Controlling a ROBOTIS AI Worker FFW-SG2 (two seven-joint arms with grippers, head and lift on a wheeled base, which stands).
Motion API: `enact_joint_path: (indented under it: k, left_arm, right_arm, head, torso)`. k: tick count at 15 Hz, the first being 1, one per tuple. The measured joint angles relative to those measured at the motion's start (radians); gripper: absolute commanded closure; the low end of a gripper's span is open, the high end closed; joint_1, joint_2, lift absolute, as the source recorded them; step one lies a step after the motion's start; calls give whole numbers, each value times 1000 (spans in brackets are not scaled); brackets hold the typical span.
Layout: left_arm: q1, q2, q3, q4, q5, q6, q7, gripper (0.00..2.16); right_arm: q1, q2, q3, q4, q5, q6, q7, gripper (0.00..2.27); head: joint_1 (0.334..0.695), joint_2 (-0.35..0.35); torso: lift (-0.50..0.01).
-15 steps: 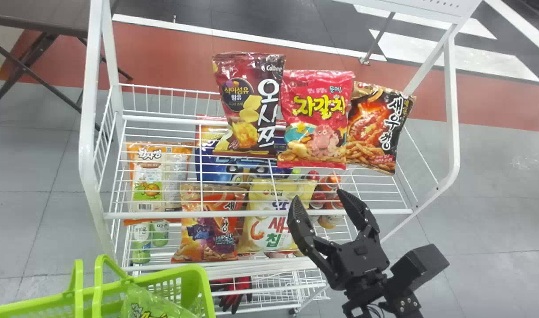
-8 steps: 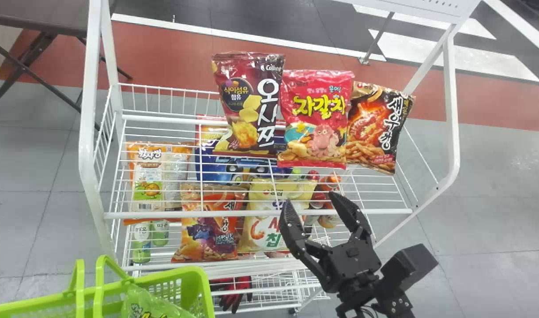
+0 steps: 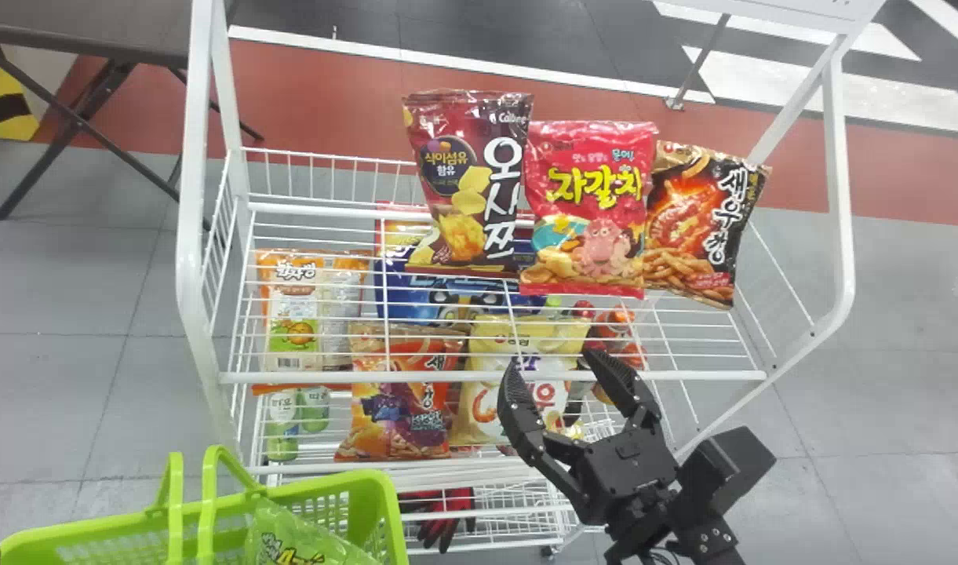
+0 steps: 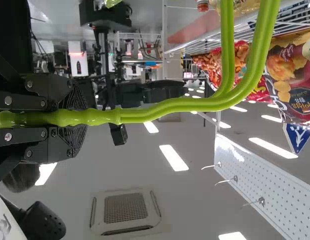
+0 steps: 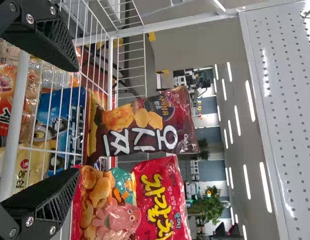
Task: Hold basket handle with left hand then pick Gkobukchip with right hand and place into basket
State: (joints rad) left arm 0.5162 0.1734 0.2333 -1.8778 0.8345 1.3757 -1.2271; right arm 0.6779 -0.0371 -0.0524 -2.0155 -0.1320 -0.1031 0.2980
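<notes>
Okay so honest answer, we couldn't tell for sure which bag was the Gkobukchip. Our best guess was one of the bags on the white rack, though the green bag in the basket wasn't one we could rule out either. Our right gripper was wide open with nothing between its fingers, hanging by the rack's front rail. Our left gripper was closed around the basket handle, so the right was clearly the nearer arm for any grab up there.

The thing that mattered was direction. In the head view the red bag was pretty much straight ahead, just a hair right, the maroon bag was ahead and off to the left, and the dark bag ahead and right. All three stood roughly upright, long side up and down, the dark one tilted. Maroon and red sat close together, so we figured we'd need to line up sideways on the right one first, or a finger could snag its neighbour.
</notes>
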Motion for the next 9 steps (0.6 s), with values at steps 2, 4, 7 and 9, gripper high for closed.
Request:
enact_joint_path:
  k: [2,4,7,9]
  left_arm:
    - [1,0,1,0,1,-2,0,2155]
    - [1,0,2,0,1,-2,0,2155]
    - [1,-1,5,1,2,-2,-2,2155]
    - [1,-3,6,2,2,-2,-3,2155]
  right_arm:
    - [-2,0,9,0,6,1,0,97]
    - [-4,0,15,0,7,1,0,97]
    - [-4,2,21,0,9,1,0,97]
    - [-5,2,23,0,9,1,0,97]
  head:
    - [695,-214]
    - [695,-208]
    - [695,-195]
    - [695,-193]
  torso:
    - [0]
    - [0]
    - [0]
    - [0]
